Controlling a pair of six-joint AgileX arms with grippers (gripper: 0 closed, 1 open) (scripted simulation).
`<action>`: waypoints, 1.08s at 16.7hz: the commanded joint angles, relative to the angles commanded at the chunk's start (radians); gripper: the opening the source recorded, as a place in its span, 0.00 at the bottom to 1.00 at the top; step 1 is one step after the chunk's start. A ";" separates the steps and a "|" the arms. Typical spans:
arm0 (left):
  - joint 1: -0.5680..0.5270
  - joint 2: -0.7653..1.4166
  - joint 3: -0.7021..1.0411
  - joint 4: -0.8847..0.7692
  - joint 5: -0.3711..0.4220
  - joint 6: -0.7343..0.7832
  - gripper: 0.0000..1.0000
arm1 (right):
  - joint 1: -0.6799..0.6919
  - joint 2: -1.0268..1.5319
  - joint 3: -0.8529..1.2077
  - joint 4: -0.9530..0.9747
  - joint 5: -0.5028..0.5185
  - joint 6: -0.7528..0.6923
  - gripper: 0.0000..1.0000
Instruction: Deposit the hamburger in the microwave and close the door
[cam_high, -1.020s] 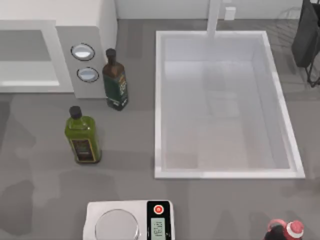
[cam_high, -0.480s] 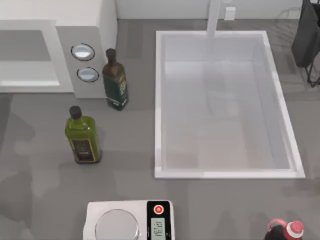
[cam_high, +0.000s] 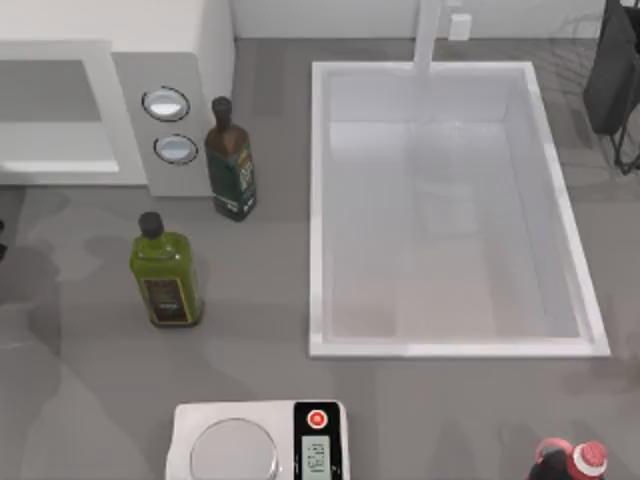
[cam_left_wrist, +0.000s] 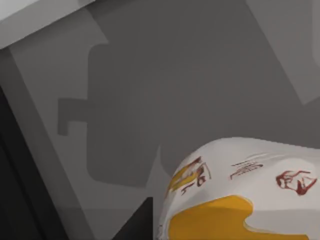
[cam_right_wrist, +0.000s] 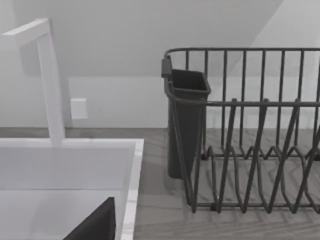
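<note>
The hamburger (cam_left_wrist: 245, 195), in a white wrapper with yellow and red prints, fills the near corner of the left wrist view, raised above the grey counter. My left gripper (cam_left_wrist: 137, 225) is shut on it, with one dark finger showing beside it. The white microwave (cam_high: 120, 30) stands at the back left of the top view, its grey cavity (cam_high: 50, 100) facing the front and two round knobs (cam_high: 166, 103) on its side panel. The door is out of view. My right gripper (cam_right_wrist: 95, 227) hangs parked near the sink's far right corner.
A dark green bottle (cam_high: 230, 160) stands by the microwave's knob panel and a lighter green bottle (cam_high: 163, 270) in front of it. A white sink (cam_high: 315, 200) with a tap (cam_high: 428, 35) takes up the right half. A scale (cam_high: 255, 440) sits at the front, a dish rack (cam_right_wrist: 240, 130) at the back right.
Arm shadows on the counter at the left have shifted, and a dark sliver now shows at the top view's left edge. The bottles, scale and microwave have not moved.
</note>
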 joint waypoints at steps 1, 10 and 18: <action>-0.005 0.033 -0.013 0.111 0.009 -0.048 0.00 | 0.000 0.000 0.000 0.000 0.000 0.000 1.00; -0.051 0.281 -0.149 1.040 0.081 -0.470 0.00 | 0.000 0.000 0.000 0.000 0.000 0.000 1.00; -0.065 0.325 -0.183 1.267 0.098 -0.599 0.00 | 0.000 0.000 0.000 0.000 0.000 0.000 1.00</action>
